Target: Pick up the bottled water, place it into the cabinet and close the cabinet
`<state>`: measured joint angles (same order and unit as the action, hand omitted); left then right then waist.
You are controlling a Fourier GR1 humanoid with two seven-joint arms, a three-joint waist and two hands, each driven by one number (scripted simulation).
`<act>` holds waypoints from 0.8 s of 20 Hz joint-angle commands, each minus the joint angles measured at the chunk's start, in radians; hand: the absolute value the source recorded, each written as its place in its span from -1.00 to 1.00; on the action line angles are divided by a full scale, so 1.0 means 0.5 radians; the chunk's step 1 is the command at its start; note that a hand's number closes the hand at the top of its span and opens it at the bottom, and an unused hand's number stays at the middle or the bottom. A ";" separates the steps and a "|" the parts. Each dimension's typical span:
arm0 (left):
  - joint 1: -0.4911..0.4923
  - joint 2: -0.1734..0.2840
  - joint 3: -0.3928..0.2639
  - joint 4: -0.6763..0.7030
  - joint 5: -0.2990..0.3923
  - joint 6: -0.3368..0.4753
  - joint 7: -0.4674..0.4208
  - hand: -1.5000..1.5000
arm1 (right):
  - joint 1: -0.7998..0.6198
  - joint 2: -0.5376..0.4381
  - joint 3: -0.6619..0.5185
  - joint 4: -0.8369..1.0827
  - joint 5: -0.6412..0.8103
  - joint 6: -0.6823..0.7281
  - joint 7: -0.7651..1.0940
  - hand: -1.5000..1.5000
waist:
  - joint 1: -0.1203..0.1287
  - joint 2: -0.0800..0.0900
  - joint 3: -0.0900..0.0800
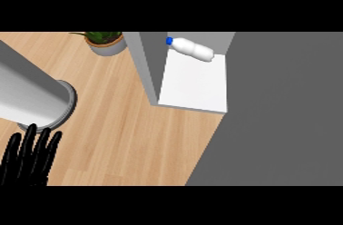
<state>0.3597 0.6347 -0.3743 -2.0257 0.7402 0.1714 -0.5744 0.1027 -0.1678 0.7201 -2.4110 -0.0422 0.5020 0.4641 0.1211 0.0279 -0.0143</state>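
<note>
The floor fills the frame's left and centre. The cabinet stands open at upper centre, so closing it is likely what remains. The left hand rests at lower left, fingers straight, holding nothing. The bottle lies on its side inside the cabinet, at top.

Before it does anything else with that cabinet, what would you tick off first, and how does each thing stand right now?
1. Bottled water inside the cabinet: ok, lying on its side at the back.
2. Bottle clear of the doorway: ok.
3. Cabinet closed: not ok, open.
4. Left robot hand free: ok, open, empty.
5. Right robot hand position: cannot tell, out of view.
6. Potted plant clear of the door's swing: cannot tell.
</note>
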 commanded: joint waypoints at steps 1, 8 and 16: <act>-0.022 0.020 0.017 -0.010 0.007 -0.043 -0.003 -1.00 | -0.033 0.300 0.184 0.374 -0.211 -0.168 0.136 1.00 | 0.078 0.042 -0.001; -0.009 0.056 0.028 0.018 0.013 -0.117 -0.008 -1.00 | -0.040 0.322 0.018 0.488 -0.642 -0.238 0.184 1.00 | 0.086 0.039 0.002; 0.035 0.045 0.099 0.018 0.050 -0.082 -0.026 -1.00 | 0.105 0.322 -0.345 0.386 -0.570 -0.534 -0.017 1.00 | -0.053 0.018 0.009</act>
<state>0.3701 0.6600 -0.3375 -2.0164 0.7587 0.1261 -0.5824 0.1936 -0.1306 0.6602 -2.3148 -0.3823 0.4379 0.4785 0.1197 0.0311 -0.0155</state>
